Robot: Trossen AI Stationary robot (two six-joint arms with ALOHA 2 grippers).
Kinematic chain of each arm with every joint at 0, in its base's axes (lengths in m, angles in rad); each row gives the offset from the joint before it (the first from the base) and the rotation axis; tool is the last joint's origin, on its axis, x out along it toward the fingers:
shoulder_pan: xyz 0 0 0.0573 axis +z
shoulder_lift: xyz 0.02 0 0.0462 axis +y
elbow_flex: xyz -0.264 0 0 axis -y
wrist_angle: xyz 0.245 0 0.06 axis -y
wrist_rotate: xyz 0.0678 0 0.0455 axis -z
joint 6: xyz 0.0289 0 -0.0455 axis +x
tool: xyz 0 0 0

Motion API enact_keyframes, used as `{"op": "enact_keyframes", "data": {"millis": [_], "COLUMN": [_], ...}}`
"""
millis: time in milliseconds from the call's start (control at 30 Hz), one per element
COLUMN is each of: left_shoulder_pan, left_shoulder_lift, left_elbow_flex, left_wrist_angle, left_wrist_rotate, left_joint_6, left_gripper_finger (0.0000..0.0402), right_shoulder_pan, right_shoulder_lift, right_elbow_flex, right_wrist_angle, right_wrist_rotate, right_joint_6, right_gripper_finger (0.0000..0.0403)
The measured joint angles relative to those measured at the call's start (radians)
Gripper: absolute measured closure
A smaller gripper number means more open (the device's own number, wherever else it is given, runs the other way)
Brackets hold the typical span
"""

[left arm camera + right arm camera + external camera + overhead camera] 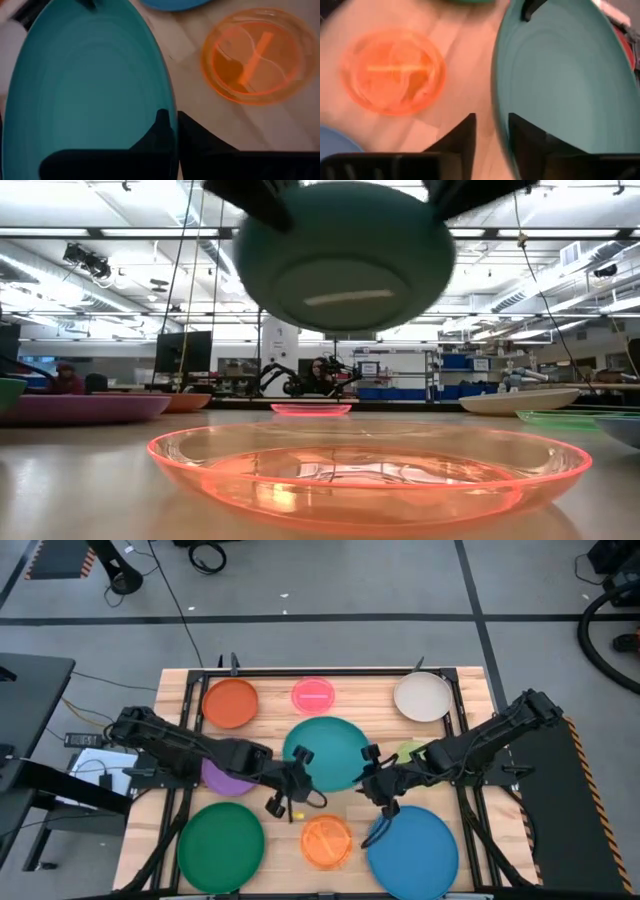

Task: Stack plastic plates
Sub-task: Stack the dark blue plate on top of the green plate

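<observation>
Teal plate held above the tabletop, rim clamped between left gripper jaws, right gripper jaws opening, small orange plate lying below the jaws

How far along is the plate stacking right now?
No stack is visible yet. In hand: the left gripper holds the teal plate by its rim, lifted off the table. Left: every other plate, such as the green plate and blue plate, lies apart.

You are working in a robotics lab. Beyond your wooden table lies an open hall with ceiling strip lights, a far monitor, shelving with blue bins at far right, another robot arm and seated people.
</observation>
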Motion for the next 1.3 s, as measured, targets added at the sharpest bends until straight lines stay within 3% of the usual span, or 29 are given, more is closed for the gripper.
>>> {"op": "enact_keyframes", "data": {"millis": [200, 333, 667, 867, 1033, 1300], "left_shoulder_pan": [-0.114, -0.227, -0.523, -0.694, -0.755, -0.772], "left_shoulder_lift": [-0.001, -0.001, 0.004, 0.040, 0.095, 0.235], "left_elbow_flex": [0.086, 0.135, 0.241, 0.368, 0.410, 0.410], "left_wrist_angle": [-0.192, -0.278, -0.325, -0.463, -0.605, -0.645], "left_wrist_rotate": [-0.057, -0.055, -0.039, -0.024, -0.038, -0.033], "left_joint_6": [-0.270, -0.449, -0.967, -1.294, -1.513, -1.622], "left_gripper_finger": [0.0387, 0.0387, 0.0387, 0.0387, 0.0387, 0.0387], "right_shoulder_pan": [0.105, 0.201, 0.386, 0.412, 0.412, 0.410], "right_shoulder_lift": [0.000, 0.000, 0.001, 0.001, 0.002, 0.002], "right_elbow_flex": [0.125, 0.164, 0.166, 0.166, 0.166, 0.166], "right_wrist_angle": [-0.050, -0.053, -0.039, -0.019, 0.002, 0.010], "right_wrist_rotate": [-0.030, -0.016, 0.315, 0.420, 0.470, 0.518], "right_joint_6": [0.059, 0.089, 0.424, 0.532, 0.570, 0.571], "right_gripper_finger": [0.0196, 0.0172, 0.0187, 0.0193, 0.0193, 0.0193]}}
